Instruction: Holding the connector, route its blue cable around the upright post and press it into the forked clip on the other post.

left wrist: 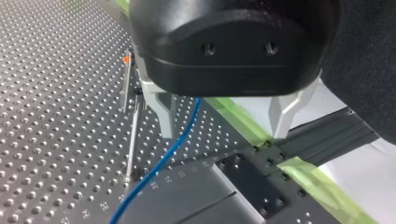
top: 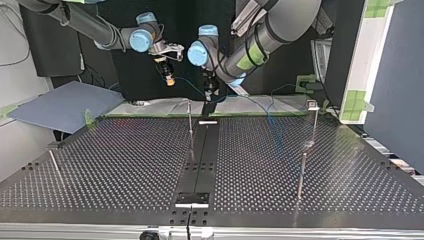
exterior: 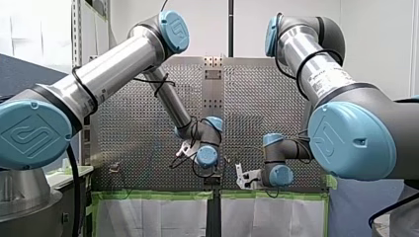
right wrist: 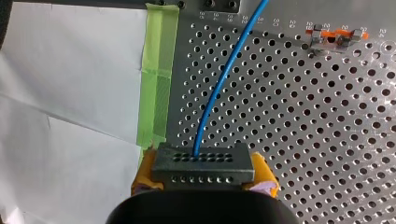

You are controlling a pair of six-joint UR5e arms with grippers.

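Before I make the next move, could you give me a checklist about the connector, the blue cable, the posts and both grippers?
1. Dark grey perforated connector block clamped between the yellow pads of my right gripper: ok.
2. Thin blue cable leaves the connector block without kinks: ok.
3. Cable passes unpinched between the open metal fingers of my left gripper: ok.
4. Cable routed around the slim metal upright post: cannot tell.
5. Cable pressed into the orange-tipped forked clip: not ok, it runs apart from it.
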